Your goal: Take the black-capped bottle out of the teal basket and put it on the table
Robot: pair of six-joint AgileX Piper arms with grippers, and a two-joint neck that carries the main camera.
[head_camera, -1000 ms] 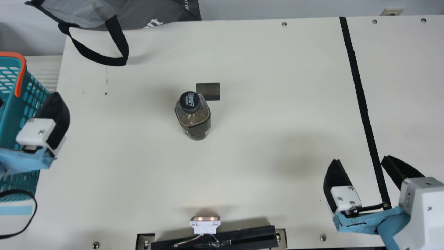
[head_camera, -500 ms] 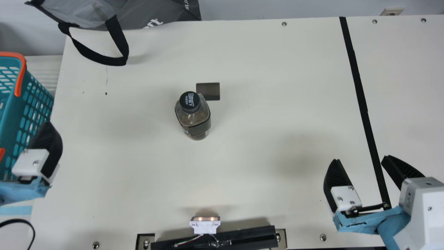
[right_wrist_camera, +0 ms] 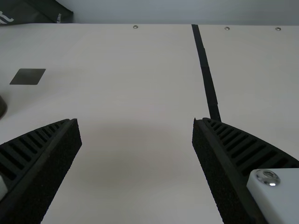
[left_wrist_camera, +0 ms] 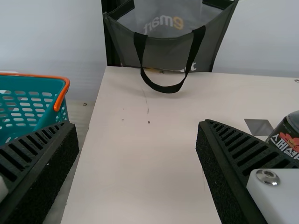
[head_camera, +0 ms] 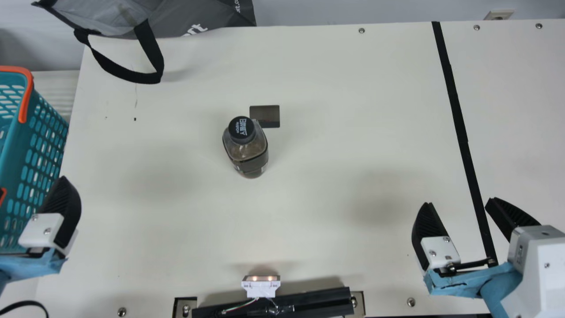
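Out on the cream table (head_camera: pixel 331 132), left of centre in the main view, stands the black-capped bottle (head_camera: pixel 251 152), upright and outside the teal basket (head_camera: pixel 15 141), its brown contents showing through the clear shoulder above a dark label. Just behind it sits a flat dark rectangle (head_camera: pixel 267 114), one corner tucked behind the bottle's neck from up here. Over on the left, beside the table's edge, there's the basket itself, its wall pierced with rows of holes and an orange handle (head_camera: pixel 28 95) folded down over the rim. And here's the left gripper (head_camera: pixel 62 205), at the main view's left edge by the basket's nearer end, well apart from the bottle; its own wrist view has the fingers (left_wrist_camera: pixel 219 172) spread wide. Across to the right, the right gripper (head_camera: pixel 459 202) hangs near the front of the table, fingers (right_wrist_camera: pixel 215 172) wide apart too, close to the long black strip (head_camera: pixel 457 110) that runs from the back edge towards the front. Up at the back left, a grey bag (head_camera: pixel 220 15) lets its black strap (head_camera: pixel 152 48) loop over the table, while down at the front edge a small white fixture (head_camera: pixel 260 289) shows two glowing lights.
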